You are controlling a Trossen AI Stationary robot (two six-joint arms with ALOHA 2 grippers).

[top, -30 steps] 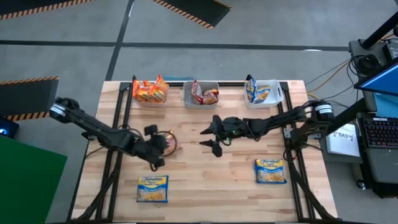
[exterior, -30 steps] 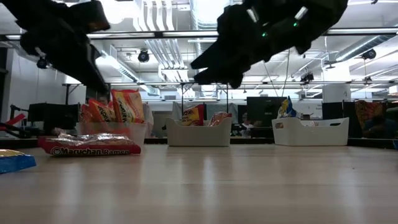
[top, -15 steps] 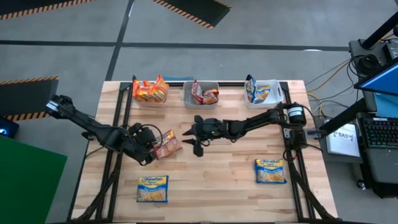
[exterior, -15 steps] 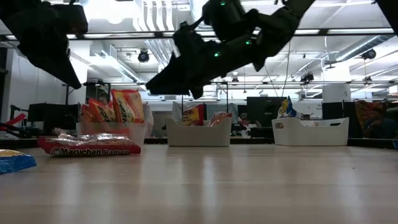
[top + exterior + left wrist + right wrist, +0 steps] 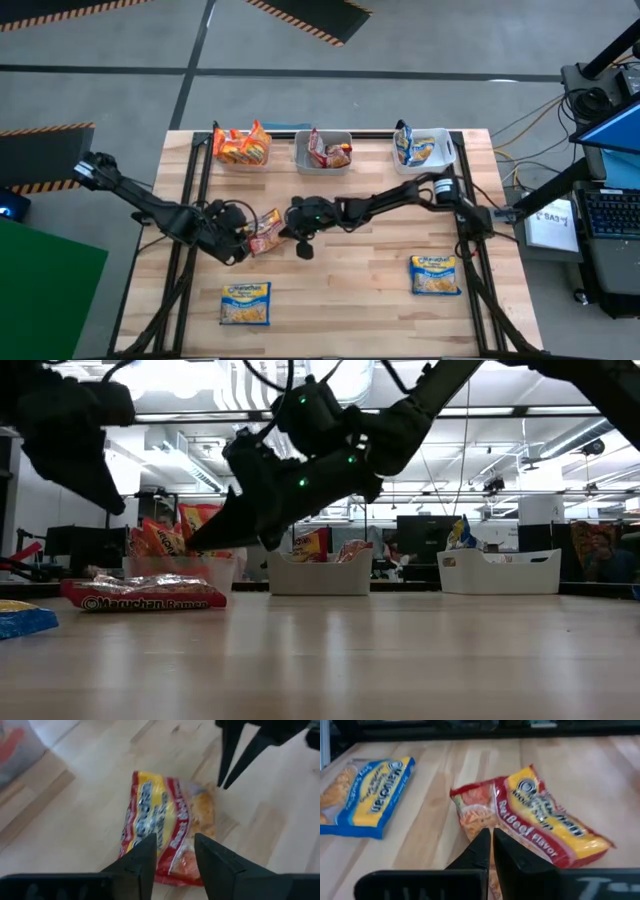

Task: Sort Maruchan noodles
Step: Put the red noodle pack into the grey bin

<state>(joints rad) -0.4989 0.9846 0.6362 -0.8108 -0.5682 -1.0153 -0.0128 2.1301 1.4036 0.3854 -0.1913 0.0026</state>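
Left end effector (image 5: 243,238) parted; right end effector (image 5: 291,232) pinched closed, facing it

Bright overhead lights (image 5: 210,380), glare in low view; wrist views blurry; arms backlit.

A red beef-flavor packet (image 5: 265,231) lies flat mid-table, two blue packets (image 5: 246,303) (image 5: 435,274) nearer the front, others standing in bins.
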